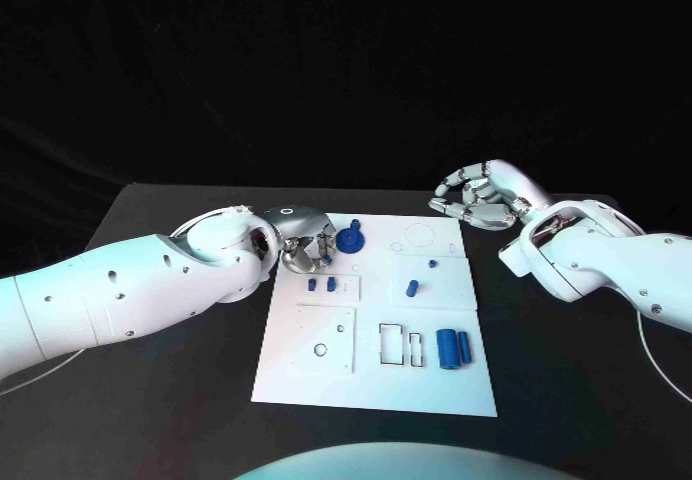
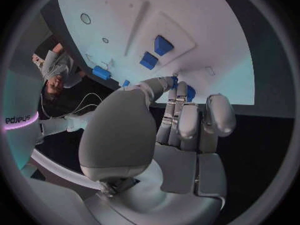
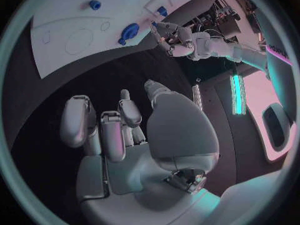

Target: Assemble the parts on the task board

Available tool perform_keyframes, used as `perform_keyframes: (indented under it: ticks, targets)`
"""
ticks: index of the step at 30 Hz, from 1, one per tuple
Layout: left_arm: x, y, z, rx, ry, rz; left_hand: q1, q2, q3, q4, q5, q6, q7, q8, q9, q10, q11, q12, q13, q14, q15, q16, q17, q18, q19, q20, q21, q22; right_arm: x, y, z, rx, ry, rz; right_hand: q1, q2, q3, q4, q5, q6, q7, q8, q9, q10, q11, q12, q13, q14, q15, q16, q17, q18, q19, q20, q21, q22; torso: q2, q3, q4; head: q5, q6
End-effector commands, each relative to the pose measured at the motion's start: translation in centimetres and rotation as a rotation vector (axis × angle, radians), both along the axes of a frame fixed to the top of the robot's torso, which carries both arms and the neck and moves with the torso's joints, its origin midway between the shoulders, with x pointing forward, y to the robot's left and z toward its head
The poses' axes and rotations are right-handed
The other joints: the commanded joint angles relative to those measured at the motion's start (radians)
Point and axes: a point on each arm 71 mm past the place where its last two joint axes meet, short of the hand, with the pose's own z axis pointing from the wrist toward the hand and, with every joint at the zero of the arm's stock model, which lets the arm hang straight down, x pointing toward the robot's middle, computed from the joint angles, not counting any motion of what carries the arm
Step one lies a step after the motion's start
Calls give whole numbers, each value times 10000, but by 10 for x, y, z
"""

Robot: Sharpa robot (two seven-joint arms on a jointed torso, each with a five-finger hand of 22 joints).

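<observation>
Board point(image 1: 433, 385) of white plate lies in the middle of the black desk point(image 1: 173, 400), with small blue parts on it: a round knobbed piece point(image 1: 351, 239) near the far edge, two short pegs point(image 1: 320, 285) on a raised panel, and two cylinders point(image 1: 454, 347) side by side toward the near right. The left hand point(image 1: 306, 248) hangs over the board's far left corner, just beside the round piece, fingers curled downward; whether it grips anything I cannot tell. The right hand point(image 1: 483, 198) hovers off the board's far right corner above the desk, fingers loosely curled and apart, holding nothing.

White task board point(image 1: 378, 375) flat, mid-table; small blue parts point(image 1: 454, 347) scattered on it, round one point(image 1: 349, 241) at far-left corner.
</observation>
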Motion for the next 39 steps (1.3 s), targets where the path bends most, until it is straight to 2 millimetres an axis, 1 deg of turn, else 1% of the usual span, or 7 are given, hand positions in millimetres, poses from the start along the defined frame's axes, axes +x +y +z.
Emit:
perform_keyframes:
  ticks: [1, 7, 29, 34, 39]
  targets:
    - [0, -2, -1, 103, 149, -32, -76, 10, -48, -38, -41, 54, 22, -37, 14, 61, 23, -68, -14, 79, -7, 48, 9, -158, 44, -5, 50, 8, -1, 2, 0, -97, -59, 167, 72, 18, 9, -18, 46, -7, -21, 67, 12, -71, -9, -35, -9, 599, -57, -52, 964, 198, -36, 4, -54, 473, -1, 2, 5, -2, -10]
    - [-1, -3, -2, 171, 234, -71, -76, 10, -48, -38, -41, 54, 22, -37, 14, 61, 23, -68, -14, 79, -7, 48, 9, -158, 44, -5, 50, 8, -1, 2, 0, -96, -63, 175, 72, 18, 9, -18, 46, -7, -21, 67, 12, -71, -9, -35, -9, 599, -57, -52, 964, 198, -36, 4, -54, 473, -3, 3, 9, -17, -20]
    - [2, -2, -5, 392, 357, 120, -59, 29, -30, -50, -38, 64, 26, -53, 16, 83, 22, -101, -14, 78, -9, 45, -2, -163, 57, -18, 68, 33, -1, 1, 0, -62, -58, 159, 72, 18, 9, -18, 46, -7, -21, 67, 12, -71, -9, -35, -9, 599, -57, -52, 964, 198, -36, 4, -54, 473, -1, 7, 5, -4, -24]
    - [2, -3, -3, 259, 226, 82, -45, 52, -14, -59, -35, 79, 38, -62, 19, 106, 24, -123, -11, 83, -9, 48, 6, -171, 77, -26, 93, 68, -1, 1, 0, -57, -62, 153, 72, 18, 9, -18, 46, -7, -21, 67, 12, -71, -9, -35, -9, 599, -57, -52, 964, 198, -36, 4, -54, 473, 4, 3, 2, -11, -19]
    - [1, -5, -1, -43, 71, -43, -35, 68, -6, -73, -37, 125, 44, -63, 29, 164, 21, -145, -1, 98, -14, 54, 14, -195, 135, -36, 165, 167, -1, 1, 0, -52, -72, 153, 72, 18, 9, -18, 46, -7, -21, 67, 12, -71, -9, -35, -9, 599, -57, -52, 964, 198, -36, 4, -54, 473, 1, 3, 13, -18, -11]
